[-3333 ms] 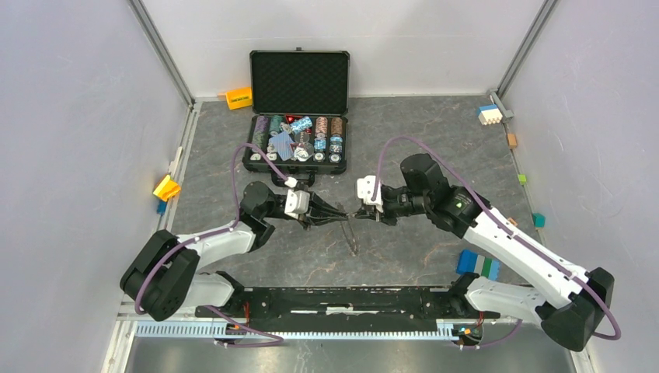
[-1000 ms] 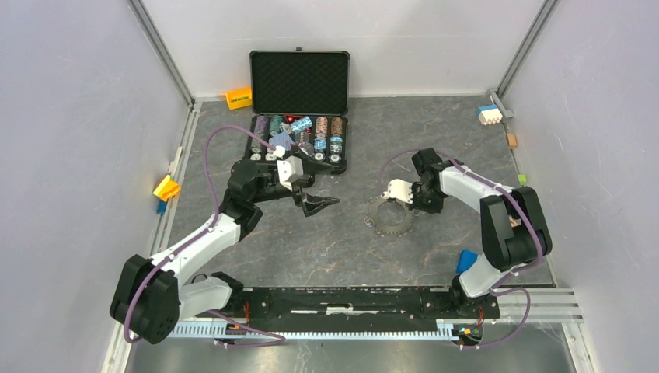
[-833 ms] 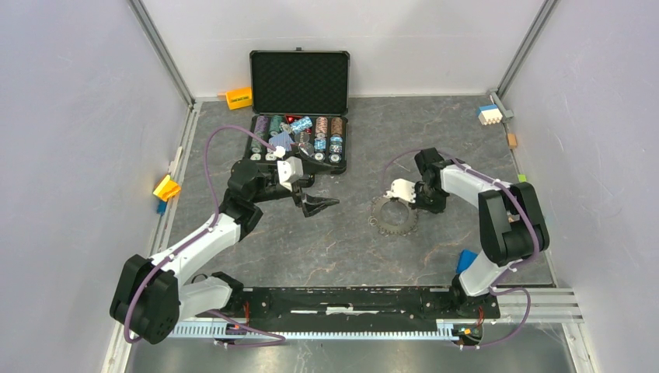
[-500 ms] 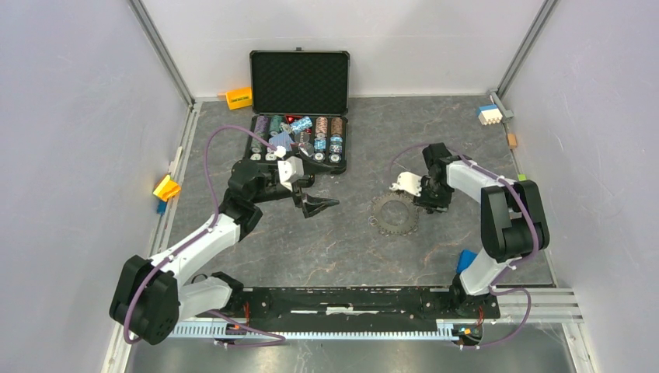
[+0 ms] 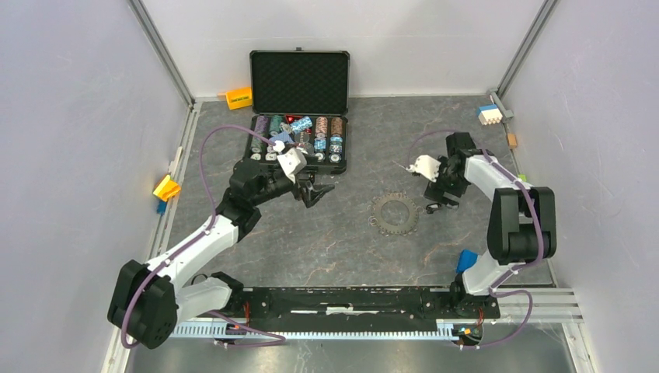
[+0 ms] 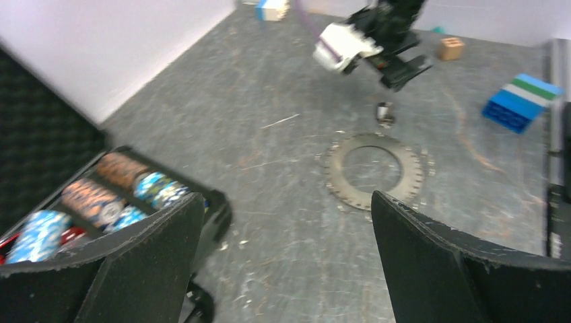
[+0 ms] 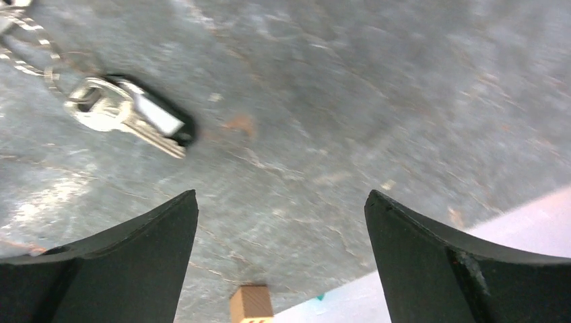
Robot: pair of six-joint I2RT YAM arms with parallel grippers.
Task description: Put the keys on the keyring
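Observation:
The keyring, a flat grey toothed ring, lies on the table's middle and shows in the left wrist view as well. The keys, small and silver with a dark head, lie just right of it, touching the table. A thin wire loop runs from the keys toward the ring. My right gripper hangs open above and beyond the keys, holding nothing. Near the case, my left gripper stands open and empty, left of the ring.
An open black case with poker chips stands at the back centre. A blue block lies near the right arm's base, and a yellow block sits at the left wall. A small wooden block rests by the right wall.
My right gripper opened, let go of the keys beside the ring and now hangs low beside them. The left gripper turned toward the case.

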